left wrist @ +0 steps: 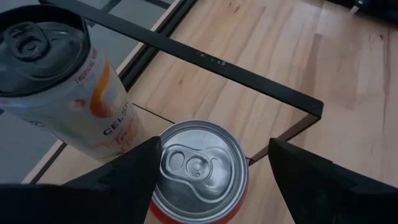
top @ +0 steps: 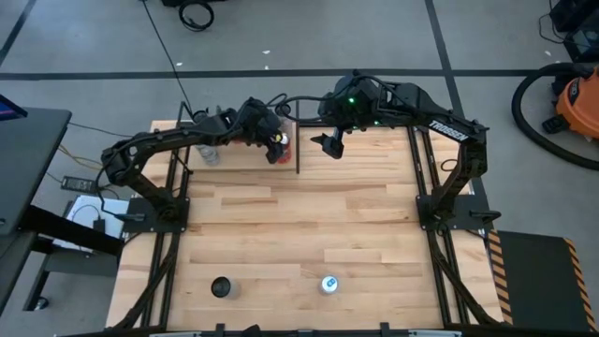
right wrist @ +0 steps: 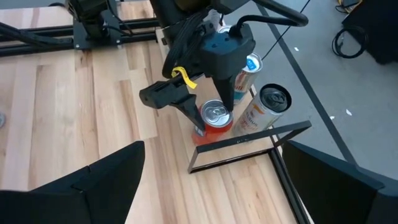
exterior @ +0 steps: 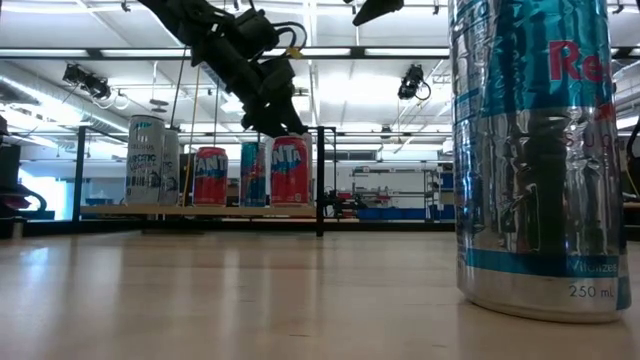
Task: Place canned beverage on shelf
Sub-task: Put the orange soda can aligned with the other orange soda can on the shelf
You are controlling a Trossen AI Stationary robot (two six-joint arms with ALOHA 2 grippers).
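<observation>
Left pincer (right wrist: 211, 115) straddles the red aluminium drink can (right wrist: 214, 124), fingers open at its sides, apparently to stand it upright on the pale wooden black-railed shelf (top: 245, 154) beside other cans. Right pincer (top: 331, 146) hovers wide nearby, holding nothing.

Left claw (right wrist: 210, 111) open, right claw (top: 331, 146) agape

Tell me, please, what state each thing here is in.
Red can: upright on the shelf, between left end effector's open fingers.
Orange-white can: upright on shelf.
Blue-silver can: upright near table front.
Dark can: upright near table front.
Right end effector: open, empty.
</observation>
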